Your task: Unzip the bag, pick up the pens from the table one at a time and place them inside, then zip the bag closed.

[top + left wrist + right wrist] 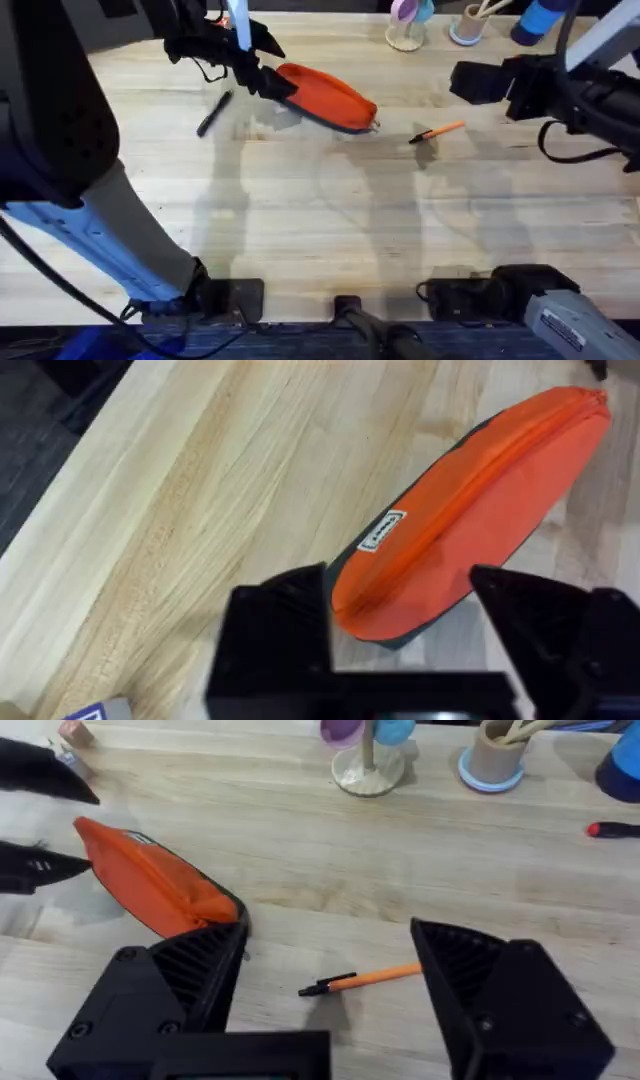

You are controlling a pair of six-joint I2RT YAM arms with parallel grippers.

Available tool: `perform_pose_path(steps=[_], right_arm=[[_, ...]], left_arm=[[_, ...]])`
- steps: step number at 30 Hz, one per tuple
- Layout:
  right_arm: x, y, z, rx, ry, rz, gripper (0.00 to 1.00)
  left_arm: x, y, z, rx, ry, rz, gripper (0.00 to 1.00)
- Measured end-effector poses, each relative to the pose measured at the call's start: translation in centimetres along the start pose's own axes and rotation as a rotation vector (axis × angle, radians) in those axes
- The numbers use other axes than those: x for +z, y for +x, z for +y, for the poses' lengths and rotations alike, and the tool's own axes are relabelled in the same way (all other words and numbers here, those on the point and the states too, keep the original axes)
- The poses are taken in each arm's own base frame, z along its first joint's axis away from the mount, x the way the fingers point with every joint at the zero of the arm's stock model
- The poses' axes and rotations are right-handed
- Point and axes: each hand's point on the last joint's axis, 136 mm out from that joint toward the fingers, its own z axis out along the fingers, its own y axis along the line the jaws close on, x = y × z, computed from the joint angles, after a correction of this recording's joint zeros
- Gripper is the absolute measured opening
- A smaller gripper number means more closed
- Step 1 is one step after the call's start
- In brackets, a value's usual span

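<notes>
On the bench (330,230), the left pincer (400,610) straddles one end of the orange bag (325,97), jaws wide, likely to steady it for unzipping. Both pens lie outside: the black pen (214,113) beside it, the orange pen (362,979) under the open, empty right pincer (330,975).

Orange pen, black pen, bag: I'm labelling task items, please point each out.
orange pen (441,130), overhead view, mid barrel.
black pen (214,113), overhead view, mid barrel.
bag (480,510), left wrist view, orange side panel.
</notes>
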Motion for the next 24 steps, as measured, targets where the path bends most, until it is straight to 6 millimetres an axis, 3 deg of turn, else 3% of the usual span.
perform_pose_path(steps=[3,9,11,24], right_arm=[[0.00,0.00,0.00,0.000,0.000,0.000,0.996],[0.00,0.00,0.00,0.000,0.000,0.000,0.996],[0.00,0.01,0.00,0.000,0.000,0.000,0.996],[0.00,0.07,0.00,0.053,0.000,0.003,0.996]], left_arm=[[-0.01,0.08,0.06,0.000,-0.004,0.005,0.703],[-0.03,0.22,0.15,-0.001,-0.008,0.012,0.091],[-0.03,0.27,0.11,0.001,-0.007,0.014,0.051],[-0.01,0.25,0.12,0.003,-0.008,0.014,0.045]])
